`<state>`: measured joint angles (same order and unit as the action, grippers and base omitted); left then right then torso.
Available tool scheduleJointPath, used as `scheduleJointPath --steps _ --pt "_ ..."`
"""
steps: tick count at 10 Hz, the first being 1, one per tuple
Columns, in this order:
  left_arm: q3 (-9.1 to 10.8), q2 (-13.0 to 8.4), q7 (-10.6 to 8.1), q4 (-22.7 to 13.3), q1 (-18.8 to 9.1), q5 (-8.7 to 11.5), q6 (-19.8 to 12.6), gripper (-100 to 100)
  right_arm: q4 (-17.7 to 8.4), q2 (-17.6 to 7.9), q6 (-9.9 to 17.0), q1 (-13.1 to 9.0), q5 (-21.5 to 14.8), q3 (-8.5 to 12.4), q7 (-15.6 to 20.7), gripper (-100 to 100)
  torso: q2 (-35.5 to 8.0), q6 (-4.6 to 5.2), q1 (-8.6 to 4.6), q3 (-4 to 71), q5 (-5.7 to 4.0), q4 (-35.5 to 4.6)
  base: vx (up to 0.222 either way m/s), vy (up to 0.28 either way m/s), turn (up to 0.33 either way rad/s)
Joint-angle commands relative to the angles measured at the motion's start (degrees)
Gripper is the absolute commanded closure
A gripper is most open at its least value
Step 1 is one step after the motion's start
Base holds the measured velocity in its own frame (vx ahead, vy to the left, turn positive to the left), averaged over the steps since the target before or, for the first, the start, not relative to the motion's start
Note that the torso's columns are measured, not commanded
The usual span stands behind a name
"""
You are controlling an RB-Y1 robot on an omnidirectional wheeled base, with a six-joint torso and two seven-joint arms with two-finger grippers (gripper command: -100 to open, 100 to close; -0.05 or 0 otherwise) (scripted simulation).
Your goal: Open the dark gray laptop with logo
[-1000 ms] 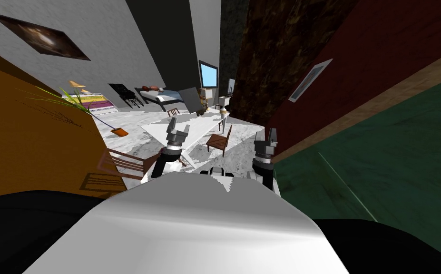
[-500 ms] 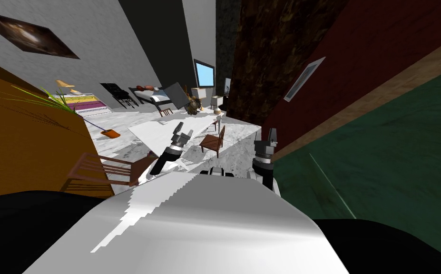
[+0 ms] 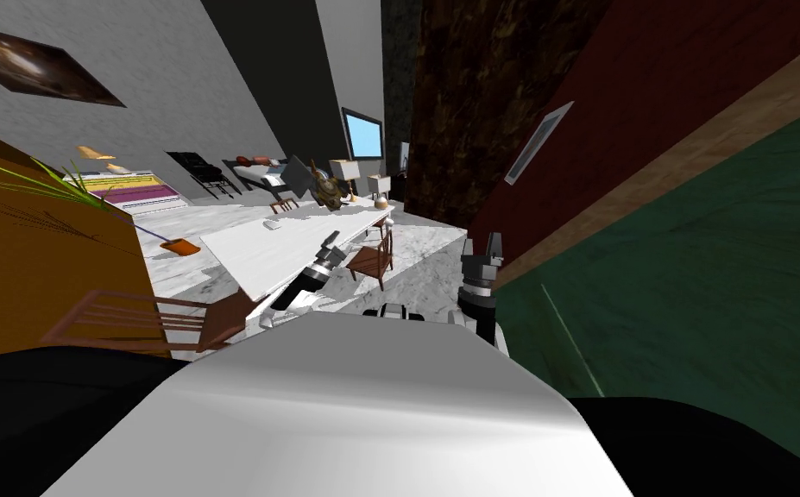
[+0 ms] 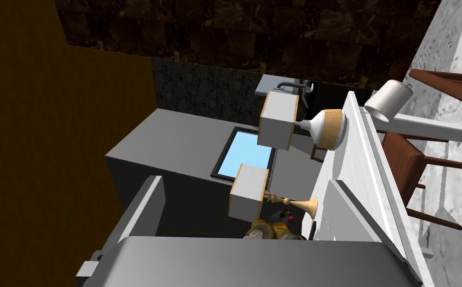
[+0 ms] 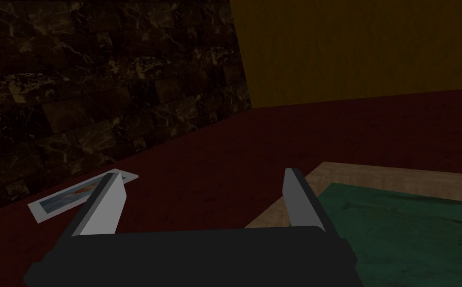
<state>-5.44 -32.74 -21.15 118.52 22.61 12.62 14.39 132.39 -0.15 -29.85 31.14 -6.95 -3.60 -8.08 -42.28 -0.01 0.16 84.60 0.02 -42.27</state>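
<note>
Hovering at table [image 3: 251,250] edge, L gripper [image 3: 332,238] jaws apart; wrist cam: lamps [image 4: 277,119] close; R gripper [image 5: 205,171] jaws apart.

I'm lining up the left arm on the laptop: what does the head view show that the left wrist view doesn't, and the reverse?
Head view adds the dark grey slab-like laptop, tilted near the far end of the long white table, and the right gripper. Left wrist view adds what looks like a grey tap behind two box-shaded lamps on wooden bases. Both share the open left gripper, the table, those lamps, the light blue screen and a brown wooden chair.
</note>
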Motion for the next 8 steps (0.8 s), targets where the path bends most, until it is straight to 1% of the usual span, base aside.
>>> scheduleJointPath --steps 1,2,3,4,5,6,7,8 --pt "-0.12 -3.44 -2.9 -1.21 -0.58 1.24 -3.76 -100 0.0 0.0 0.0 0.0 0.0 0.0 0.0 0 -0.11 0.01 0.06 -0.09 0.05 -0.04 0.077 -0.181 -0.003" --pt "-0.16 -5.93 -5.33 -2.77 -0.93 2.34 -5.81 -100 0.0 -0.01 0.0 -0.01 0.0 0.01 0.0 0 -0.2 0.0 0.15 -0.15 0.07 -0.06 0.104 -0.191 -0.009" --pt "-0.16 -6.2 -5.33 -2.77 -0.93 2.34 -6.07 -100 -0.01 -0.01 0.0 0.0 0.0 0.01 0.0 0 -0.05 0.01 -0.04 -0.07 0.03 -0.03 0.102 -0.158 0.004" --pt "-0.1 -8.72 -7.82 -4.34 -1.29 3.47 -7.87 -100 0.0 -0.01 0.0 -0.01 0.0 0.01 0.0 0 0.0 0.01 -0.04 -0.02 0.0 -0.01 0.132 -0.201 0.001" --pt "-0.1 -8.98 -7.86 -4.34 -1.29 3.47 -8.43 -100 -0.01 -0.01 0.0 0.0 0.0 0.01 0.0 0 0.12 0.02 -0.27 0.05 -0.04 0.02 0.122 -0.168 0.009" --pt "0.06 -11.18 -10.21 -5.92 -1.66 4.63 -10.51 -100 0.0 -0.01 0.0 0.0 0.0 0.01 0.0 0 0.04 0.01 -0.16 0.02 -0.04 0.01 0.169 -0.164 0.013" --pt "0.06 -11.77 -10.48 -5.92 -1.66 4.63 -10.85 -100 0.0 -0.01 0.0 0.01 0.0 0.01 0.0 0 0.14 0.01 -0.13 0.06 -0.01 0.03 0.132 -0.143 0.014" --pt "0.34 -13.67 -12.54 -7.52 -2.03 5.82 -12.92 -100 0.0 -0.02 0.0 0.0 0.0 0.01 0.0 0 -0.02 0.02 -0.06 -0.02 0.0 0.0 0.103 -0.148 0.024"
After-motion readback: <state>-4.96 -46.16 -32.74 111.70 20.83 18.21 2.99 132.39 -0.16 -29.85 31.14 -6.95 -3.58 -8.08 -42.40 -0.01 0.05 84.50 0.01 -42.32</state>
